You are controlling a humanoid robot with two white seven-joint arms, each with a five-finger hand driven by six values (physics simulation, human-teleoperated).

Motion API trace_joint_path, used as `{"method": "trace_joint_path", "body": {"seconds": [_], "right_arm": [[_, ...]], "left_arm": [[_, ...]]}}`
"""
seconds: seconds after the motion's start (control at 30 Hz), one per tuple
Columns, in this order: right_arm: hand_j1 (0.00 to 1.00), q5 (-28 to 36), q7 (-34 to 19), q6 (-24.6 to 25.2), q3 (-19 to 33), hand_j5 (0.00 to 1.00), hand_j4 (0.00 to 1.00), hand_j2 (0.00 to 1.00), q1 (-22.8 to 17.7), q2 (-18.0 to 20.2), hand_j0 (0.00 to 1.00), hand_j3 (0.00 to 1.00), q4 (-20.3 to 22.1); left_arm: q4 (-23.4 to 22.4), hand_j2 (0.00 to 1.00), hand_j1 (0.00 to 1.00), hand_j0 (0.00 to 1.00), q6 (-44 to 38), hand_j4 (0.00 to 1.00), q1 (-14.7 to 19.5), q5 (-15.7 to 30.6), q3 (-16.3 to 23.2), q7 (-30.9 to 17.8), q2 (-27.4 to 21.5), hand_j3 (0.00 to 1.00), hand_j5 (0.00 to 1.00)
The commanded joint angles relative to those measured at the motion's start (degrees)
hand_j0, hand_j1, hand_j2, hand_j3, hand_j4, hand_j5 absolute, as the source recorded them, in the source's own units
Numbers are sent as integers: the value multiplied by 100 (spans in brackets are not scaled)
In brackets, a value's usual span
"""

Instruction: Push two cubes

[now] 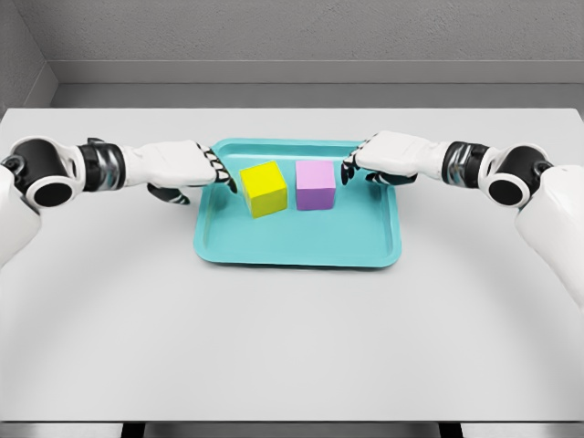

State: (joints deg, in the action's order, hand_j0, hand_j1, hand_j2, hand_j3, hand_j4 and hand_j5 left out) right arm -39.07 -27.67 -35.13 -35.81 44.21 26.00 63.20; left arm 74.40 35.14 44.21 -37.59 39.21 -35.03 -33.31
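Left hand [187, 167] and right hand [383, 157], fingers loosely extended and holding nothing, flank the tray's [301, 248] cubes.

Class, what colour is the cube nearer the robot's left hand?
Yellow cube, seen best in the head view.

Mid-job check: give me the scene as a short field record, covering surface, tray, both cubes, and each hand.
surface: light grey table
tray: shallow teal rectangular tray, near the table's back edge
yellow cube: on the tray, left of centre, turned slightly
pink cube: on the tray, right of the yellow one, a narrow gap between them
left hand: over the tray's left rim, fingertips close to the yellow cube, holding nothing
right hand: over the tray's right rim, fingertips close to the pink cube, holding nothing
contact: none for either hand
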Motion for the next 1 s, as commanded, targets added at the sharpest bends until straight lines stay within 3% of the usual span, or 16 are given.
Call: {"method": "trace_joint_path", "body": {"seconds": [0.0, 0.33, 0.97], "right_arm": [[56, 22, 8, 13, 4, 56, 56, 56, 9, -69, 56, 56, -88], [56, 4, 8, 13, -31, 56, 56, 56, 70, -341, 56, 56, -229], [56, -31, 25, 13, -128, 56, 56, 56, 228, -385, 56, 56, -335]], "left_arm": [[-119, 80, 80, 80, -14, 80, 0, 24, 8, 3, 26, 80, 80], [-251, 80, 80, 80, -14, 80, 123, 7, 16, 3, 298, 80, 80], [-400, 80, 80, 80, -14, 80, 123, -108, -27, 3, 404, 80, 80]]}}
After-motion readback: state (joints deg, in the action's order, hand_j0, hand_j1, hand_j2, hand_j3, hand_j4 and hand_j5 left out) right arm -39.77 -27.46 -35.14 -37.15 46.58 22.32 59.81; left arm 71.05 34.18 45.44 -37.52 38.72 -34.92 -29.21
